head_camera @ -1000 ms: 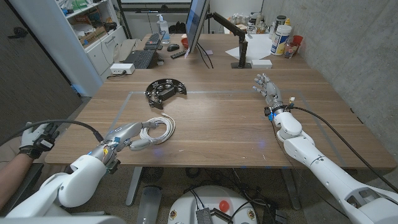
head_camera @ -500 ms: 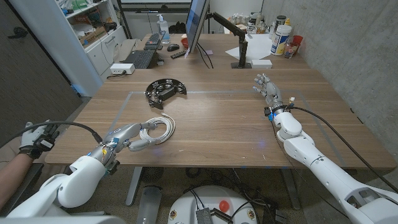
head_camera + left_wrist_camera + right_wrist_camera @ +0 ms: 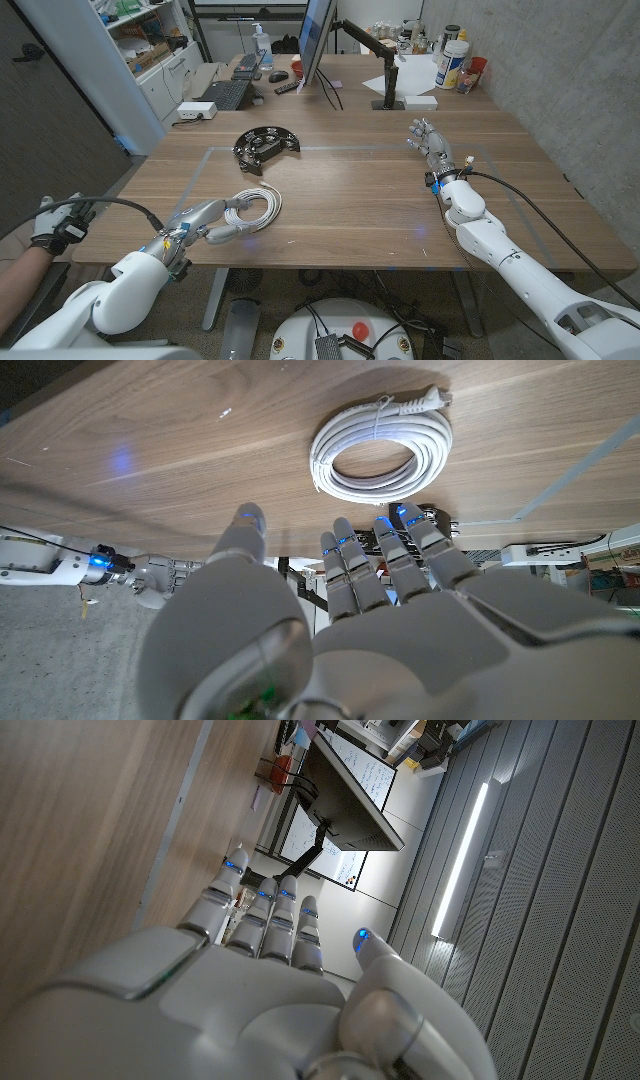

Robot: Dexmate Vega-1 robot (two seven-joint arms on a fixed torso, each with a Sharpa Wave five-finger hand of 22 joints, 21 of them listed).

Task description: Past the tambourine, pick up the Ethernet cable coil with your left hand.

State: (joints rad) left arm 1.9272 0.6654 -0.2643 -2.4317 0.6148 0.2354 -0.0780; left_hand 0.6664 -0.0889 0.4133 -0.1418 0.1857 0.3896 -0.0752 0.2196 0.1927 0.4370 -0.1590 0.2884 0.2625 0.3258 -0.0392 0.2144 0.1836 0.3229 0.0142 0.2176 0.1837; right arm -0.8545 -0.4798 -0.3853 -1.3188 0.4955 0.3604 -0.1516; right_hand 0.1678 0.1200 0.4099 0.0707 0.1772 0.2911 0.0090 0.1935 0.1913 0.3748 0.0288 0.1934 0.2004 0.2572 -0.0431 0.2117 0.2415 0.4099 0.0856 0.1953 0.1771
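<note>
Wooden worktop (image 3: 360, 200), head view: black tambourine (image 3: 266, 146) toward the far left; white Ethernet cable coil (image 3: 254, 208) lying flat nearer the robot, in front of the tambourine. Left hand (image 3: 208, 220) just beside the coil's near-left edge, fingers reaching toward it; contact cannot be told here. Right hand (image 3: 430, 140) well apart at the right, released, fingers spread. Monitor (image 3: 316, 38) at the far edge.

Left wrist view: left hand (image 3: 330, 620) released, fingertips (image 3: 343, 530) short of the coil (image 3: 382, 444), holding nothing.

Right wrist view: right hand (image 3: 250, 980) empty, fingers extended.
</note>
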